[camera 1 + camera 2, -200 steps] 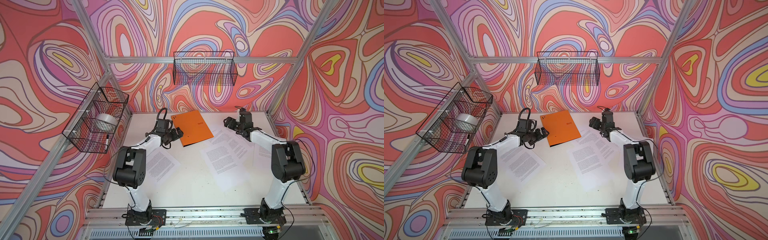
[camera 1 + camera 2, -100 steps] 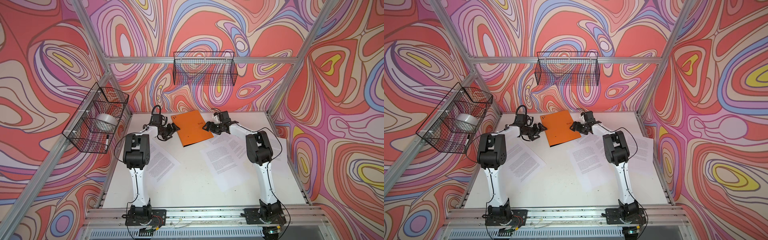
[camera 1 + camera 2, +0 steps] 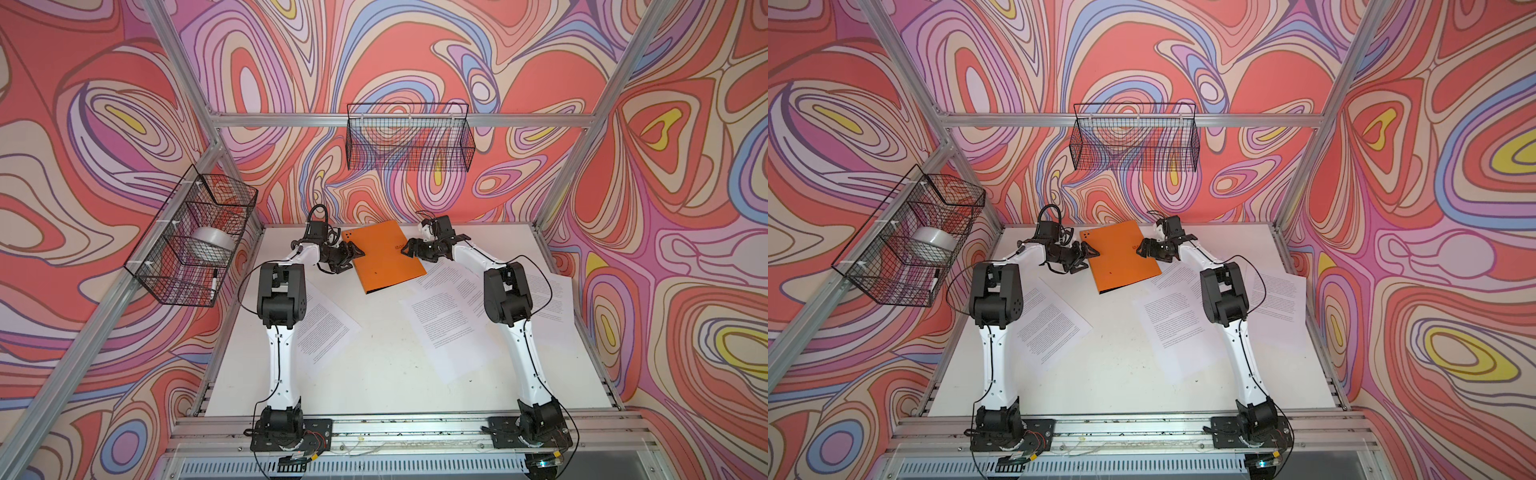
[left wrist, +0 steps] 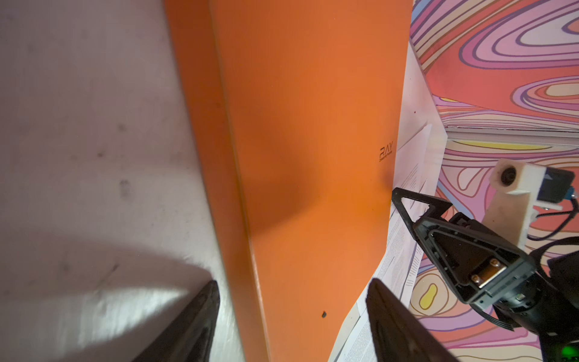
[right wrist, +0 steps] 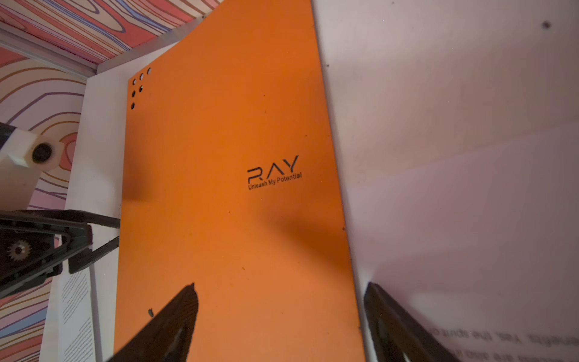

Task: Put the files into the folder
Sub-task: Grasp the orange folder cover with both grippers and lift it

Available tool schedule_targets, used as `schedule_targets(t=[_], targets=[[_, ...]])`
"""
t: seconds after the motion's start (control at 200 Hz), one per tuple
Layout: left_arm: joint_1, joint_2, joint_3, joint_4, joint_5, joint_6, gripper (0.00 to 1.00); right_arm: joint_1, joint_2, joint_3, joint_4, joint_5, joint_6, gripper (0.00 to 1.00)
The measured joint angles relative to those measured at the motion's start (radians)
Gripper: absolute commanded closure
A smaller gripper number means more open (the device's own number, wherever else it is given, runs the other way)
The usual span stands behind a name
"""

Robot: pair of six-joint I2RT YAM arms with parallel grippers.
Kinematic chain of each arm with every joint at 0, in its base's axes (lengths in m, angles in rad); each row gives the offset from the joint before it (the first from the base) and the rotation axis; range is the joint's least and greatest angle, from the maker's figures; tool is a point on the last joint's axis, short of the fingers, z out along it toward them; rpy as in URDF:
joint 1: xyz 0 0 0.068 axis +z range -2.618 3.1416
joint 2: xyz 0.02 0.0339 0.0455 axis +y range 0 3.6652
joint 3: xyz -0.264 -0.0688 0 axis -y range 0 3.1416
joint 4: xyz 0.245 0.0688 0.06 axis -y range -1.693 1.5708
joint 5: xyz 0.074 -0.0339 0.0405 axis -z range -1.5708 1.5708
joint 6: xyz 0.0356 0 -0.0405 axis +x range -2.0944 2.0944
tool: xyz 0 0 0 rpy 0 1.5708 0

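Agape, left gripper (image 3: 358,254), right gripper (image 3: 405,249), astride folder (image 3: 384,268)

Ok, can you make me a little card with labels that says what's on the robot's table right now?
folder: orange, closed, at the back of the table
files: white printed sheets, loose on the table, outside the folder
left claw: open, at one long edge of the folder
right claw: open, at the opposite long edge
side basket: holds a white roll
job: not done yet
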Motion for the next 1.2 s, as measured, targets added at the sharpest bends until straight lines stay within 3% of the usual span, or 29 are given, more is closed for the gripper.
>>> schedule_targets(t=[0.235, 0.446, 0.811, 0.991, 1.077, 1.202], targets=[[-0.001, 0.045, 0.087, -0.082, 0.007, 0.043, 0.31, -0.002, 0.0, 0.003, -0.02, -0.051, -0.006, 0.14], [-0.014, 0.04, 0.087, -0.103, -0.02, 0.111, 0.31, -0.009, -0.066, -0.099, -0.03, -0.103, 0.021, 0.19], [-0.058, -0.085, -0.123, -0.027, -0.074, 0.161, 0.32, -0.016, -0.249, -0.323, 0.019, -0.149, 0.085, 0.27], [-0.097, -0.114, -0.182, -0.008, -0.041, 0.162, 0.32, -0.004, -0.317, -0.393, 0.136, -0.25, 0.121, 0.4], [-0.117, -0.121, -0.189, -0.002, -0.058, 0.167, 0.32, 0.0, -0.324, -0.414, 0.164, -0.282, 0.143, 0.55], [-0.116, -0.121, -0.188, -0.002, -0.057, 0.168, 0.31, -0.011, -0.323, -0.415, 0.18, -0.293, 0.158, 0.65]])
